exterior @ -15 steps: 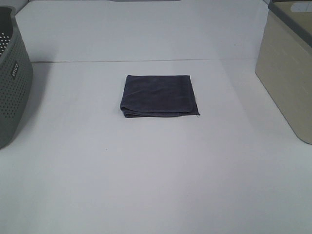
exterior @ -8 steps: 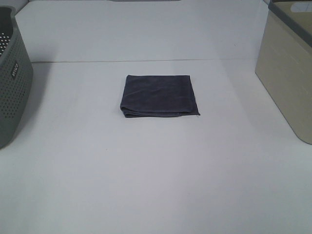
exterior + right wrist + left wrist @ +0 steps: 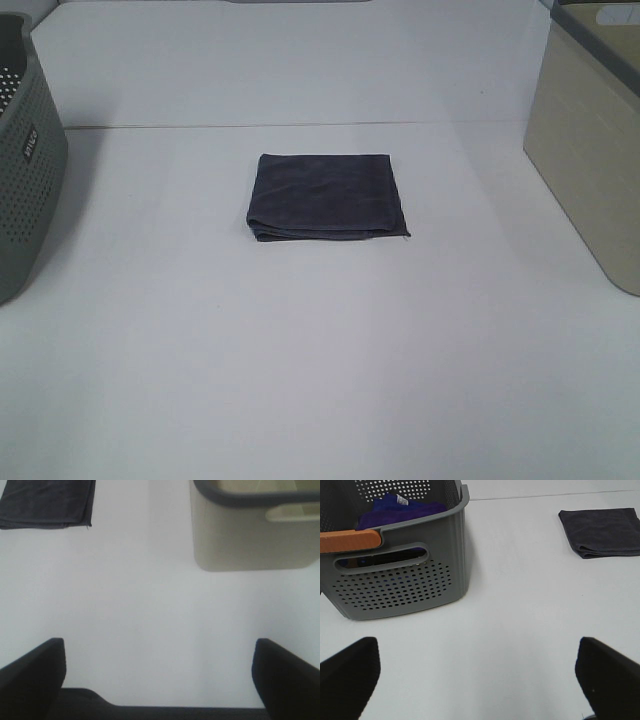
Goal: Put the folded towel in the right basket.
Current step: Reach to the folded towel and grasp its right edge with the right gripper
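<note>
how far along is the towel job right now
Nothing looks done: the folded towel lies flat, apart from the right basket. Nothing is in hand: the left gripper and right gripper are open and empty, away from it. Still to do: grasp the towel, carry it right, drop it in.

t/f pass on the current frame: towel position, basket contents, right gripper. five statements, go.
1. The folded towel lies flat on the table, between the two baskets. True.
2. The right gripper is shut on the towel. False: it is open and holds nothing, and the towel lies apart from it.
3. The left basket holds a blue cloth. True.
4. The towel is already inside the right basket. False: it lies on the table.
5. The right basket is grey with perforated walls. False: it is beige with solid walls; the perforated grey one is the left basket.
</note>
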Available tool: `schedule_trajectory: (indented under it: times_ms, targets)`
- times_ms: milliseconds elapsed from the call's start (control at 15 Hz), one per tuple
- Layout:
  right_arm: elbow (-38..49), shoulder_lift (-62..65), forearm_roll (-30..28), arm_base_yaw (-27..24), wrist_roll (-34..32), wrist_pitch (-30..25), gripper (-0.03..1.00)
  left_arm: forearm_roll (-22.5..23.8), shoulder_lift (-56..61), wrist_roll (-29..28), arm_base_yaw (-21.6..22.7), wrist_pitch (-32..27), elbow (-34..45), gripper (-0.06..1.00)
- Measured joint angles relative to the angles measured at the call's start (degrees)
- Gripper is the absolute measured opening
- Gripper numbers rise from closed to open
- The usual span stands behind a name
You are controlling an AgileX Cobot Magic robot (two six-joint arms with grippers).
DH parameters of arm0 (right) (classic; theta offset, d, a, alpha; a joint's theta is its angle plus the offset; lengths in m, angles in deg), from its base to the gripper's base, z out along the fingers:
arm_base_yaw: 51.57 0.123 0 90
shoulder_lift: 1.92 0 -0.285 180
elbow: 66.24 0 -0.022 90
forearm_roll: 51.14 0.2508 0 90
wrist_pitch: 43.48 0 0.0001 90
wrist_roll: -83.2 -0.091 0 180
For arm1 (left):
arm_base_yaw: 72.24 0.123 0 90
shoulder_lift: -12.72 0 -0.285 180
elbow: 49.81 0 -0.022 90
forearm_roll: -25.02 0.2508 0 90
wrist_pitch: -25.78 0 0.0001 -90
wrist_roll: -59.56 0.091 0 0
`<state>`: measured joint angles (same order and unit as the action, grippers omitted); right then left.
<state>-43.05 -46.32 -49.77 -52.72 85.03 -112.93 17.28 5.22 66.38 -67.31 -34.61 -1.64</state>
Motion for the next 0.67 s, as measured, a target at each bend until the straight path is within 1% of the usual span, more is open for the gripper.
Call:
schedule_trajectory:
  times_ms: [67,200,267,333,400,533,600,667]
  targets:
    - [-6.0,-6.5,0.6,0.0,0.0,0.0,0.97,0.0,0.0,0.0,0.0,0.0,0.0,0.99]
    - [-14.3,-17.5,1.8,0.0,0.0,0.0,0.97,0.0,0.0,0.0,0.0,0.0,0.0,0.99]
    - [-17.9,-21.7,3.0,0.0,0.1,0.0,0.97,0.0,0.0,0.0,0.0,0.0,0.0,0.99]
    - [-20.7,-25.8,5.6,0.0,0.9,0.0,0.97,0.0,0.0,0.0,0.0,0.0,0.0,0.99]
    - [-22.6,-29.3,8.8,0.0,2.5,0.0,0.97,0.0,0.0,0.0,0.0,0.0,0.0,0.99]
    - [-25.2,-36.9,17.9,0.0,6.3,1.3,0.97,0.0,0.0,0.0,0.0,0.0,0.0,0.99]
    - [-25.7,-39.1,20.7,0.0,7.1,2.1,0.97,0.0,0.0,0.0,0.0,0.0,0.0,0.99]
    - [-26.8,-43.5,26.2,0.2,8.5,3.3,0.97,0.0,0.0,0.0,0.0,0.0,0.0,0.99]
